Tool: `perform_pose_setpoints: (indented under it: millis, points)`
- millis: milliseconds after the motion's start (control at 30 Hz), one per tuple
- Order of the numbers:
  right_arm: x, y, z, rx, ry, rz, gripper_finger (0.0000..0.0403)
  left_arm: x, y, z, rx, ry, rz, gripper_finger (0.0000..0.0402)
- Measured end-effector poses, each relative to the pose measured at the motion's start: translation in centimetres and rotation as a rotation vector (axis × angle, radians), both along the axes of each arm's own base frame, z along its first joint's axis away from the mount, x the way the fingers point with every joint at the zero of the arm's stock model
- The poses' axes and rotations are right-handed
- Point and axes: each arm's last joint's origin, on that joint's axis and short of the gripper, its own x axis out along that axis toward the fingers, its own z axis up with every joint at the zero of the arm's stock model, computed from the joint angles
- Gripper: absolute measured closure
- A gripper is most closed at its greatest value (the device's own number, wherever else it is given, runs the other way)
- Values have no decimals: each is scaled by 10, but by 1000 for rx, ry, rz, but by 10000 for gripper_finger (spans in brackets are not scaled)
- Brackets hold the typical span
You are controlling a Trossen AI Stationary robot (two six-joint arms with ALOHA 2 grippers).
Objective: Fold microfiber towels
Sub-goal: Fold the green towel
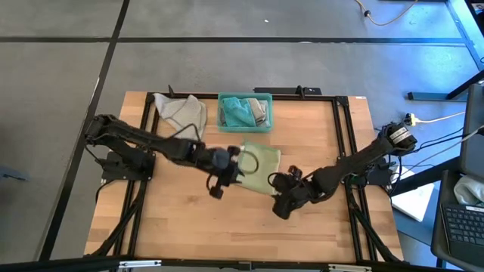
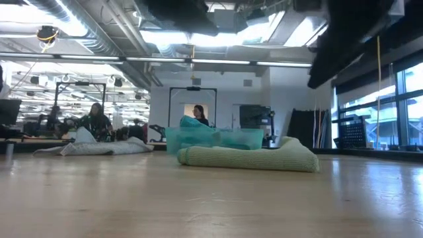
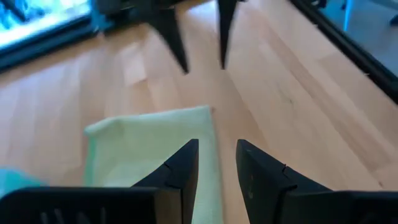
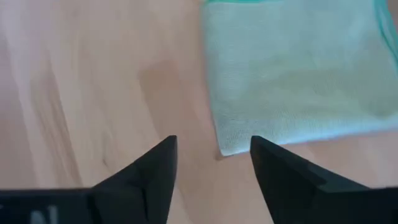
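bare wood surrounds folded pale green towel point(image 1: 259, 169); both claws, left point(image 3: 214, 165) and right point(image 4: 214, 163), spread, empty.

No legible text, labels, brand names, nos. or signs are found in any view. A partial light mark is seen on the right gripper point(image 4: 214, 158) body, but it can't be read.

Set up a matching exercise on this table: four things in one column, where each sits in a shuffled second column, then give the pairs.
1. pale green towel
2. grey towel
3. teal bin
4. right gripper

A. back edge, middle, holding towels
B. back left of the table
C. table centre, lying flat and folded
D. open, just off the green towel's near right corner

Pairs: 1-C, 2-B, 3-A, 4-D
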Motion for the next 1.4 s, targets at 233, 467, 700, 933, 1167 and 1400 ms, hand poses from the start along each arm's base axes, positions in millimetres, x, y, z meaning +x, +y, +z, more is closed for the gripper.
perform_pose_setpoints:
  millis: [233, 467, 700, 933, 1167, 1400]
  points:
    - [-1, 11, -25, -210, 97, 262, 186, -13, -20, -42, 74, -51, 3, 288]
    - [17, 17, -48, -233, 76, 313, 160, 1, -25, -79, 98, -4, 19, 255]
    - [25, 1, -71, -234, 172, 209, 159, 23, -25, -112, 142, 81, 47, 230]
    - [37, -14, -86, -228, 192, 146, 159, 30, -18, -123, 127, 131, 10, 222]
    - [43, -14, -98, -211, 203, 140, 159, 30, -10, -149, 178, 242, 23, 222]
    - [43, -14, -100, -190, 200, 108, 162, 34, -2, -154, 160, 237, 101, 224]
